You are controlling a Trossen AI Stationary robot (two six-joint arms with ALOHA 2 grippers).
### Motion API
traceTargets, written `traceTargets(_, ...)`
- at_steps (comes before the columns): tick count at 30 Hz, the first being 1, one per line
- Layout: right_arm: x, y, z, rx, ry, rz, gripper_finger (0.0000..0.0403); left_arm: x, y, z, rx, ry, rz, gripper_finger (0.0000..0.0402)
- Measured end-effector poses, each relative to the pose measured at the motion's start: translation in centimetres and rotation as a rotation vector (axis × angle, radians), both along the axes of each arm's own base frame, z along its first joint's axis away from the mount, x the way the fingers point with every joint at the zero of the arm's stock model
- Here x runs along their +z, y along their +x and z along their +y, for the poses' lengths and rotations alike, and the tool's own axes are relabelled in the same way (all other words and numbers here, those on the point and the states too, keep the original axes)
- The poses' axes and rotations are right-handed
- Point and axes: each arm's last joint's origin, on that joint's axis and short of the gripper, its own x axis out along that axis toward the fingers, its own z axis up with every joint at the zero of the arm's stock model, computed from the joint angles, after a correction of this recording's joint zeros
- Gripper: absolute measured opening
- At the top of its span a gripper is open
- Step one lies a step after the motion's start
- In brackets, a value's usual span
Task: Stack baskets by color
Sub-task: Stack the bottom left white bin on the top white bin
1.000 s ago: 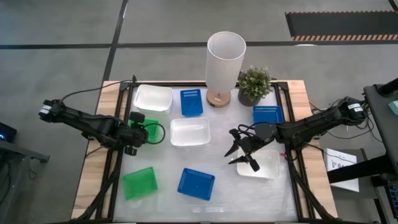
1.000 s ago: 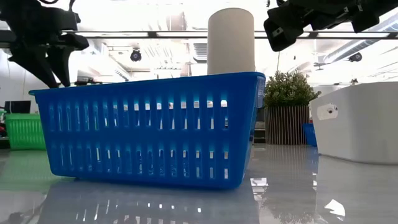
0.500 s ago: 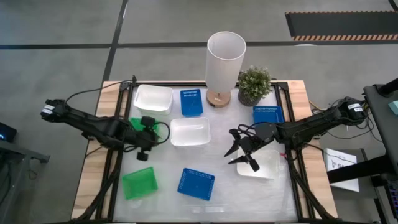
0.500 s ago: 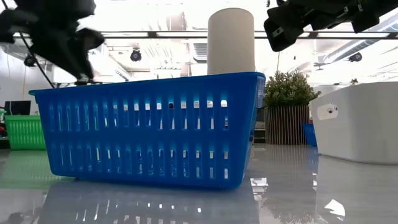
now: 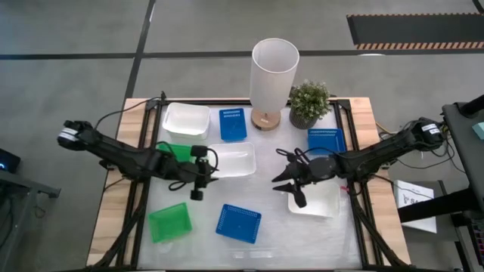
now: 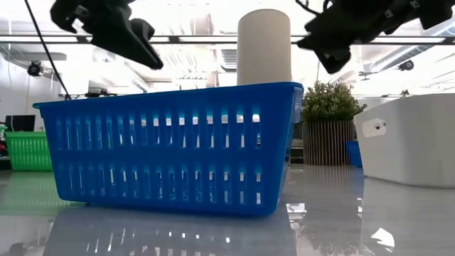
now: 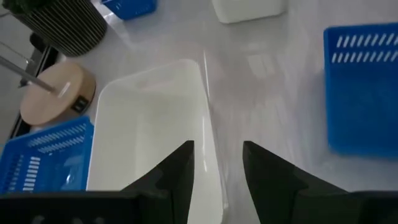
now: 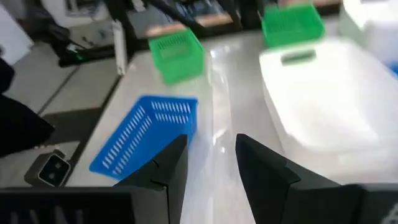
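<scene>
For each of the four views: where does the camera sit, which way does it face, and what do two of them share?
High: overhead, facing down; both arms, left gripper, right gripper.
Low: table height, facing level; front blue basket, arms overhead.
Left wrist: facing the middle white basket; own fingers.
Right wrist: facing the front blue basket; own fingers.
Shared: high and low both show the lamp.

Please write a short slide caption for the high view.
Left gripper open beside the central white basket; right gripper open near another white basket.
</scene>
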Motion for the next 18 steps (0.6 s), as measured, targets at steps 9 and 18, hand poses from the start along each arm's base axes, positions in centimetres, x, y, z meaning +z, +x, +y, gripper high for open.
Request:
traceTargets(9, 0.2, 0.0, 0.1, -0.054, -0.014, 0.161, 0.0122, -0.9, 1.7, -0.3, 0.044, -0.06, -0.004, 0.0134)
traceTargets(18, 0.6, 0.0, 0.2, -0.032, -0.05, 0.169, 0.0123, -2.7, 4.2, 0.0, 0.096, -0.055, -0.021, 0.0211)
